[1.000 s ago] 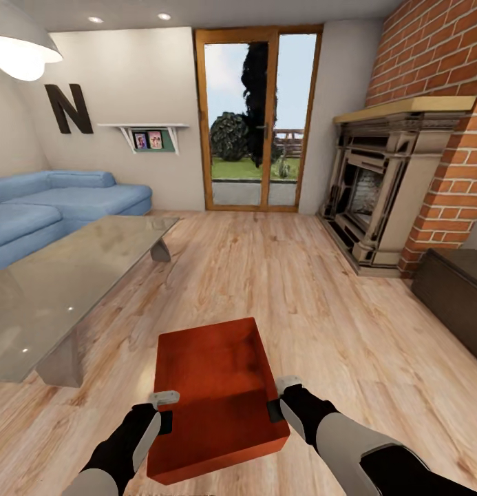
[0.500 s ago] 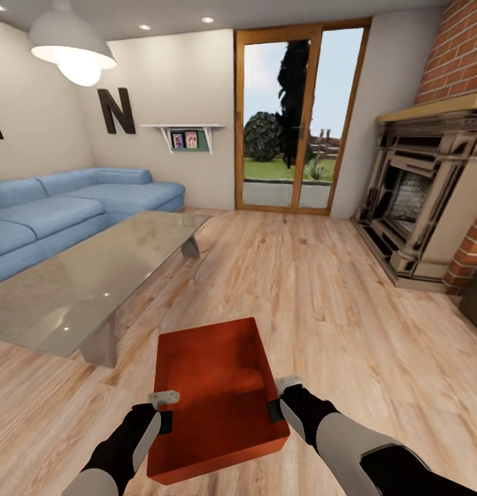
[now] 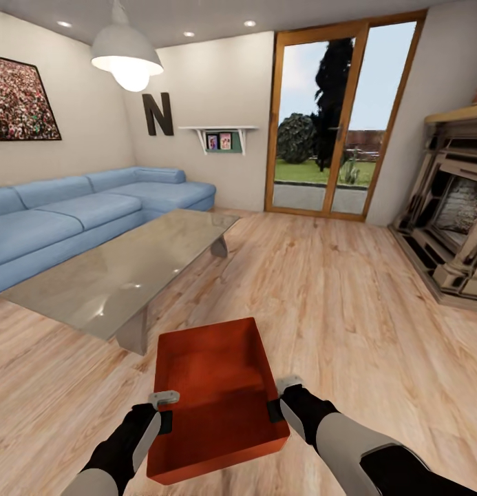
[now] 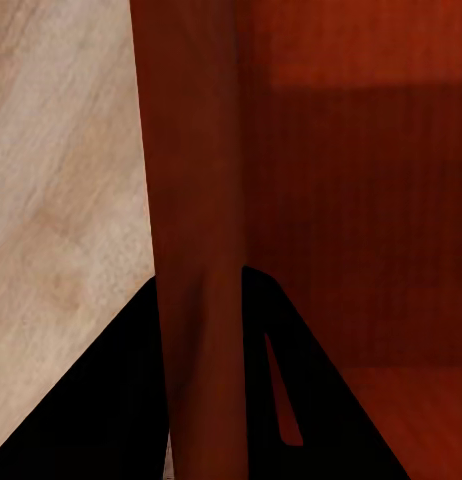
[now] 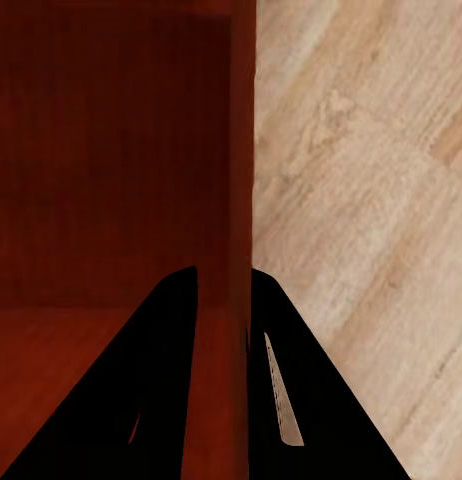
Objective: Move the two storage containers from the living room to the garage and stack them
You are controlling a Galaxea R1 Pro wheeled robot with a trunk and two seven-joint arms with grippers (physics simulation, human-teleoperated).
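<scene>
One red-orange storage container (image 3: 214,393), the deeper squarish lidless box, hangs in front of me above the light wood-plank floor of the living room. My left gripper (image 3: 165,409) is shut on its left wall (image 4: 196,250), one finger inside and one outside. Opposite it, my right gripper (image 3: 279,399) is shut on the right wall (image 5: 239,200) in the same way. The box is empty. The other container is out of view.
A grey glass-topped low table (image 3: 121,272) stands ahead on the left, with a blue sofa (image 3: 73,213) behind it. A glazed wooden door (image 3: 338,124) is at the far wall. The fireplace (image 3: 455,227) is at the right. Bare plank floor (image 3: 327,303) runs ahead.
The whole view has swung left: the fireplace and door slid right, and the sofa, lamp and a wall picture came in. Both grippers hold the container just as before.
</scene>
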